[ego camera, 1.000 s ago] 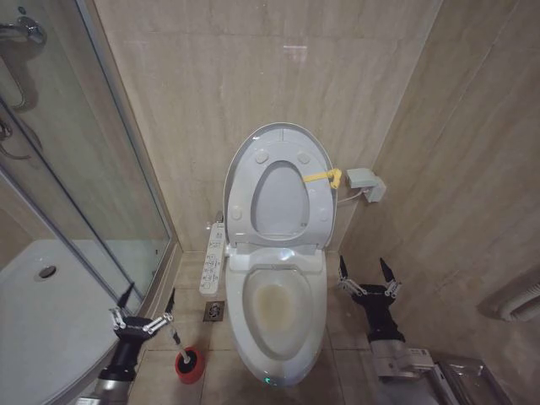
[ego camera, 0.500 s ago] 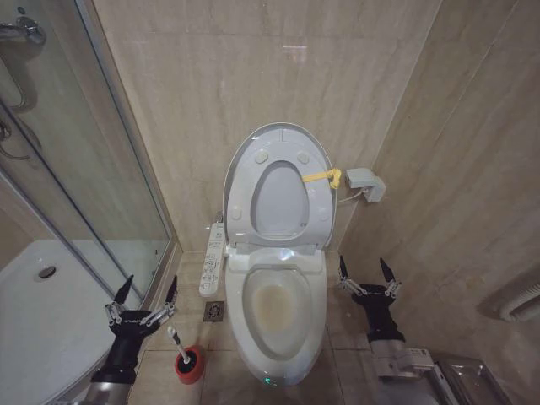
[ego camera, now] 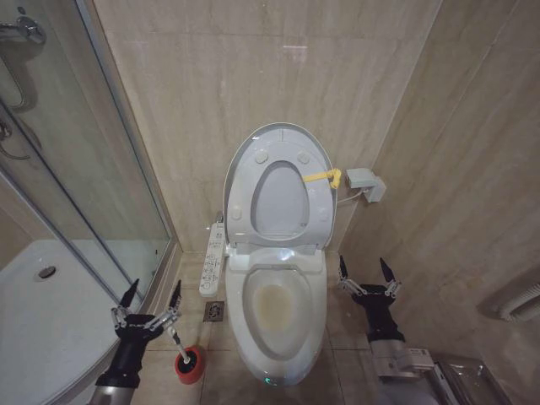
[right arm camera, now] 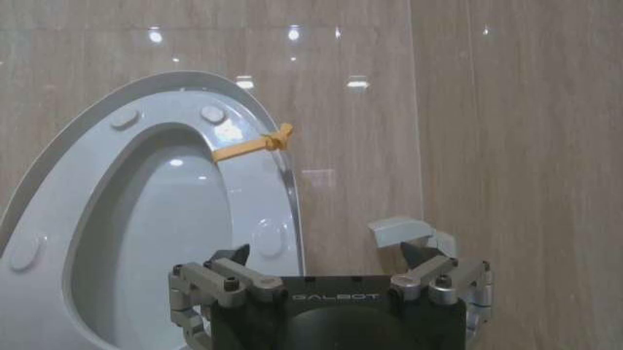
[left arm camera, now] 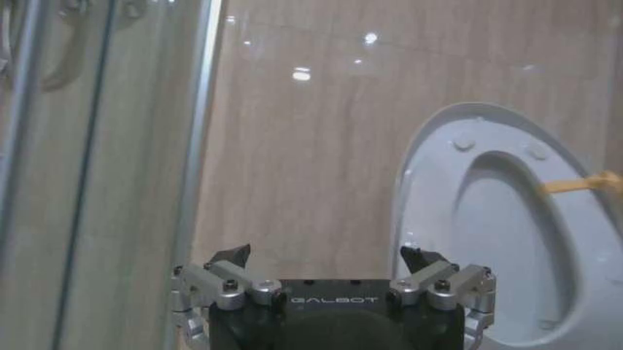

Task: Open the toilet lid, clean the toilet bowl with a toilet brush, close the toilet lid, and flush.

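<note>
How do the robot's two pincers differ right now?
The left pincer hangs by the shower glass, just above the toilet brush in its red holder; the right pincer hangs on the other side of the toilet bowl with nothing near it. Both are open, pointing forward and holding nothing.

Beige marble-look tiles (ego camera: 194, 110) cover the walls and floor (ego camera: 346, 371). A glass shower screen (ego camera: 76, 169) stands at left above a white curved shower tray (ego camera: 42, 329).
</note>
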